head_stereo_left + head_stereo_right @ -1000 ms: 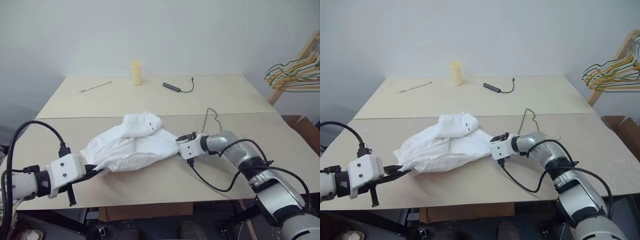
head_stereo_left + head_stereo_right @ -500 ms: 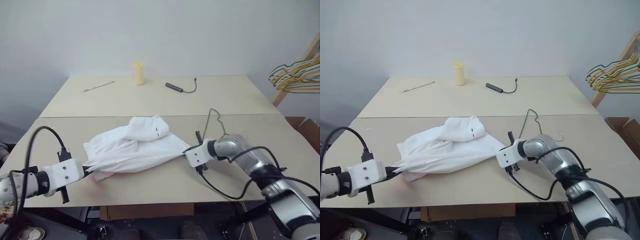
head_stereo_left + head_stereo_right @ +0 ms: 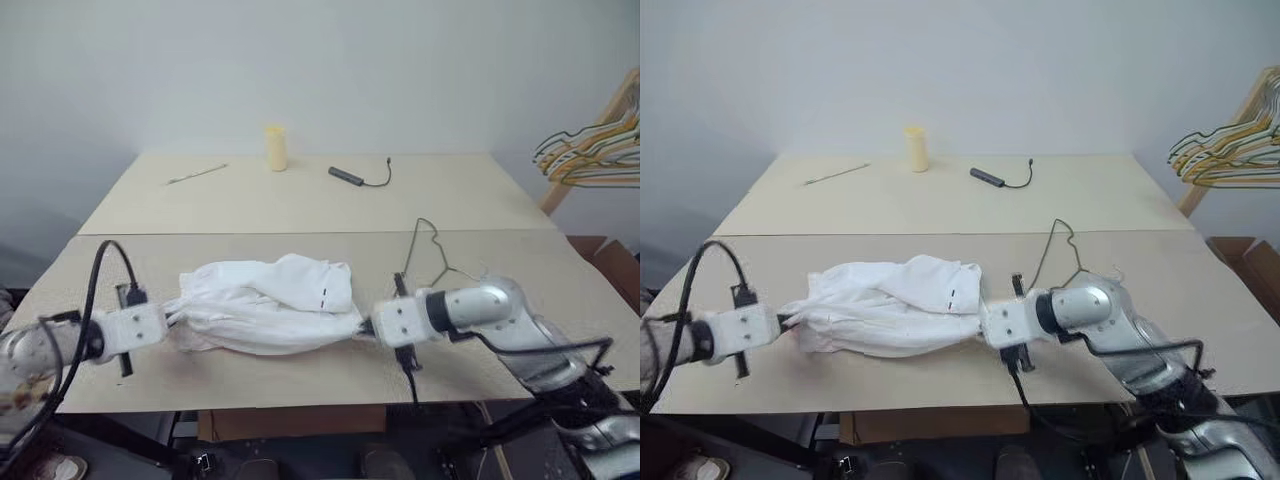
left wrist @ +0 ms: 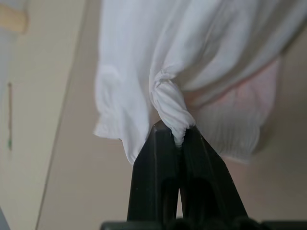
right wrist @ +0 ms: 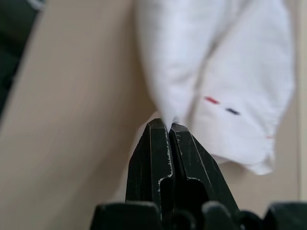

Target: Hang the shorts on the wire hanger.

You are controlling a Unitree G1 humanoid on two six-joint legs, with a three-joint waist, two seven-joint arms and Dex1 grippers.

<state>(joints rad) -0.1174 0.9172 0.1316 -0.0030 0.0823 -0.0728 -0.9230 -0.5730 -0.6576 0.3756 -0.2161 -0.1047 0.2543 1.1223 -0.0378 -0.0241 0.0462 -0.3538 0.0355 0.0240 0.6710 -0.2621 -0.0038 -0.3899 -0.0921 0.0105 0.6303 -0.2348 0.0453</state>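
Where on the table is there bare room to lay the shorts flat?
Free: the far table between the thin stick and black cable. Crowded: the near strip around the shorts and wire hanger.

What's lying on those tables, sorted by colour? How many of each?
White: 1, the shorts
Dark wire: 1, the wire hanger
Pale yellow: 1, a cylinder
Black: 1, a small device with cable
Thin stick, colour unclear: 1
Total: 5

Silver-grey arms; white blocky wrist housings; looping black cables; each pincer [image 4: 178, 136] has 2 black fingers [image 5: 151, 143].
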